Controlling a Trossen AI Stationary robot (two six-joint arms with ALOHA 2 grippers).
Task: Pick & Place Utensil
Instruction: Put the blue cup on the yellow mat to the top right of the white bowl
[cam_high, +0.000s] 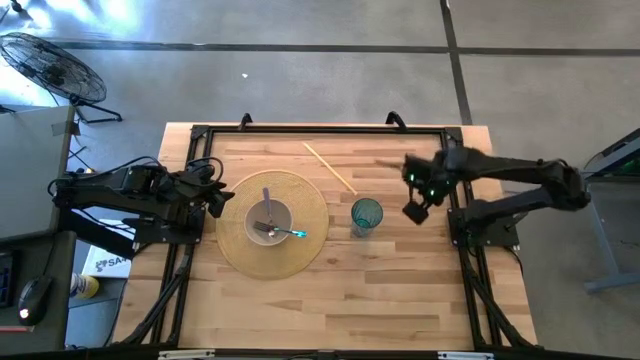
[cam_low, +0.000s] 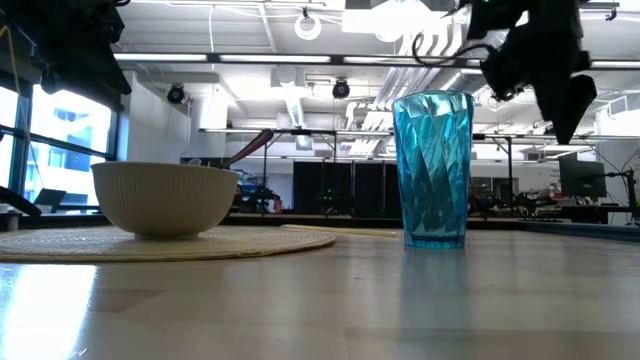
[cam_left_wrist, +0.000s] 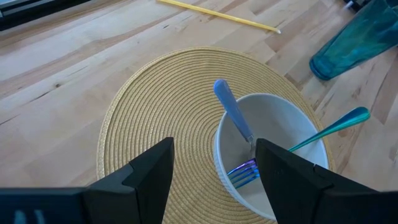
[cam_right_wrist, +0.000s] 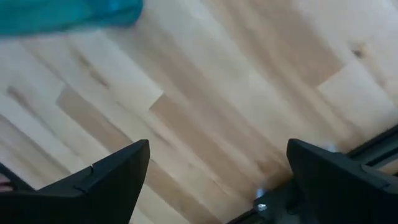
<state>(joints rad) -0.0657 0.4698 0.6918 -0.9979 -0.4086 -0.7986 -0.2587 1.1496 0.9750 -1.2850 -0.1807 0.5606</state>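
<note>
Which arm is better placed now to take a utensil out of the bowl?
Probably the left. The left pincer is open beside the bowl, facing the utensils inside it. The right pincer is open beyond the blue cup, farther away.

A pale wooden desk (cam_high: 330, 300) carries a round woven placemat (cam_high: 310, 205), with 1 blue faceted tumbler (cam_high: 366, 216) standing upright just beside the mat's edge. A single yellow stick (cam_high: 330, 167) lies slantwise on the boards behind them, apart from both. Off the desk, a black floor fan (cam_high: 55, 70) stands on grey concrete, and a computer mouse (cam_high: 34, 296) rests on a side surface.
</note>
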